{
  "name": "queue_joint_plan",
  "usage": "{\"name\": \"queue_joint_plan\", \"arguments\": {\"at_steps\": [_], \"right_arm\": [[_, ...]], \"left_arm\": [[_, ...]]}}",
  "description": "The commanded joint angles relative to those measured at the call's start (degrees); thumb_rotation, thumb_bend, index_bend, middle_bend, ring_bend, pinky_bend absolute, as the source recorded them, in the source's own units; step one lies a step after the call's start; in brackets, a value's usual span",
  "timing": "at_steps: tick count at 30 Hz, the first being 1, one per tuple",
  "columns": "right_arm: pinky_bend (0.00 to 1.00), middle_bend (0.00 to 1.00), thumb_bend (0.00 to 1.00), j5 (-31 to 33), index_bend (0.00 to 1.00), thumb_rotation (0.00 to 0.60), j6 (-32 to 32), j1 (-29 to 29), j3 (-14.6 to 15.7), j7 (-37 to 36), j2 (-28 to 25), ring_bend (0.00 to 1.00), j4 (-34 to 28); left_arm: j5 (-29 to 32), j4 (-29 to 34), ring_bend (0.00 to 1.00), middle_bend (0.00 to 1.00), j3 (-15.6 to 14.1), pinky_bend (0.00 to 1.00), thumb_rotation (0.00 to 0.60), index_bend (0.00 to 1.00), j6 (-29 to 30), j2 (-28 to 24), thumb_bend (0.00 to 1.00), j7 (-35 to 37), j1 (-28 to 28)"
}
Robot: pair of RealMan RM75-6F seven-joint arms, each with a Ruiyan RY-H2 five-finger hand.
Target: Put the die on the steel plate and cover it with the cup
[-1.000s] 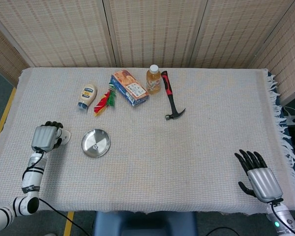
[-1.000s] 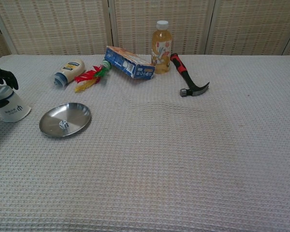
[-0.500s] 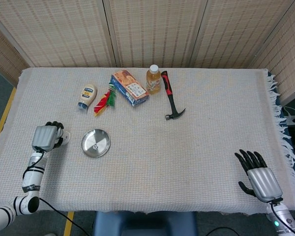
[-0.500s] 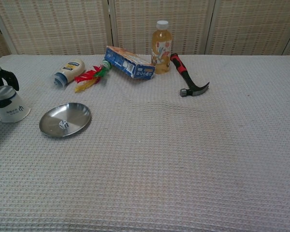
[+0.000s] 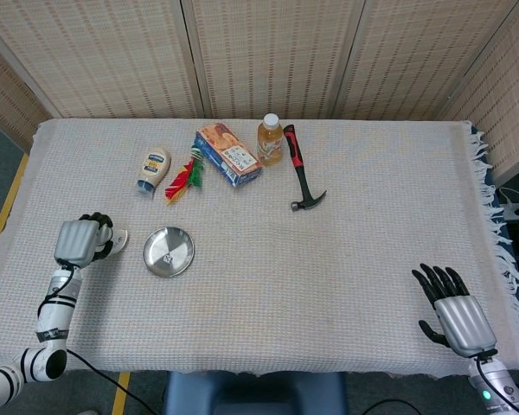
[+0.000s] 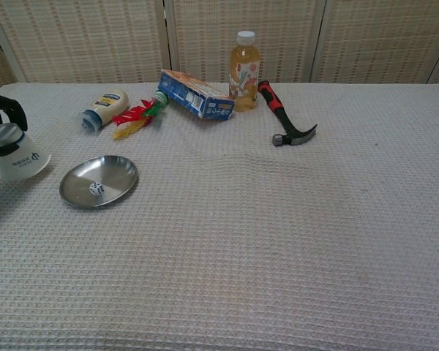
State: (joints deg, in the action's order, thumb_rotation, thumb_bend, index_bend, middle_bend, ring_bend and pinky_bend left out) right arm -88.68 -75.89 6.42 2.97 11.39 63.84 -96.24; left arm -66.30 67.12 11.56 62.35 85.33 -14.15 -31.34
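Black fingers [image 6: 3,110] of the left hand [image 5: 76,241] are wrapping around the base of the white cup [image 6: 17,158], which is held upside down, mouth toward the tabletop [image 5: 346,233], and tilting slightly so the rim is angling toward the plate; in the chest view the rim looks clear of the cloth, though I cannot tell this for certain. The cup is sitting just left of the steel plate [image 6: 110,172], near but not over it. The die [image 6: 96,189] is already lying inside the plate, toward its near side, so the remaining step, as I judge it, is the covering. To do it well: be carrying the cup rightward high enough that its rim is clearing the plate's raised edge, levelling the mouth before lowering, centring over the die rather than over the plate's middle, and coming down straight so the rim is not nudging the die or landing on the plate's sloped rim, where it could be rocking or sliding on steel. The right hand [image 5: 454,311] is resting at the near right corner with fingers spread, holding nothing, well apart from the work. Along the far side are lying a mayonnaise bottle [image 6: 102,109], a red-and-green toy [image 6: 135,115], a carton [image 6: 196,93], a juice bottle [image 6: 243,61] and a hammer [image 6: 285,117]; all are well clear of the short path between cup and plate, so nothing is obstructing it.
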Motion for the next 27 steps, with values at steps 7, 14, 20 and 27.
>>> {"name": "queue_joint_plan", "arguments": {"at_steps": [7,14,20,27], "right_arm": [[0.0,0.0,0.21,-0.9,0.0,0.6,-0.4,-0.1,0.4,-0.6,-0.4,0.0,-0.2],[0.0,0.0,0.21,-1.4,0.0,0.6,-0.4,-0.1,0.7,-0.9,-0.5,0.0,-0.4],[0.0,0.0,0.21,-1.8,0.0,0.6,-0.4,-0.2,0.9,-1.4,-0.9,0.0,-0.7],[0.0,0.0,0.21,-2.1,0.0,0.6,-0.7,-0.2,0.9,-2.2,-1.3,0.0,-0.7]], "left_arm": [[-4.1,13.8,0.46,0.48,-0.6,0.76,0.6,0.43,4.6,-4.7,0.39,-3.2,0.8],[-4.0,19.6,0.46,0.48,-0.4,0.76,0.6,0.46,3.1,-3.3,0.4,-7.6,-1.7],[-2.6,19.0,0.46,0.49,-0.3,0.76,0.6,0.46,1.1,0.5,0.4,-11.8,-4.4],[-0.6,16.4,0.46,0.49,-0.8,0.76,0.6,0.46,0.3,3.1,0.4,-14.4,-5.5]]}}
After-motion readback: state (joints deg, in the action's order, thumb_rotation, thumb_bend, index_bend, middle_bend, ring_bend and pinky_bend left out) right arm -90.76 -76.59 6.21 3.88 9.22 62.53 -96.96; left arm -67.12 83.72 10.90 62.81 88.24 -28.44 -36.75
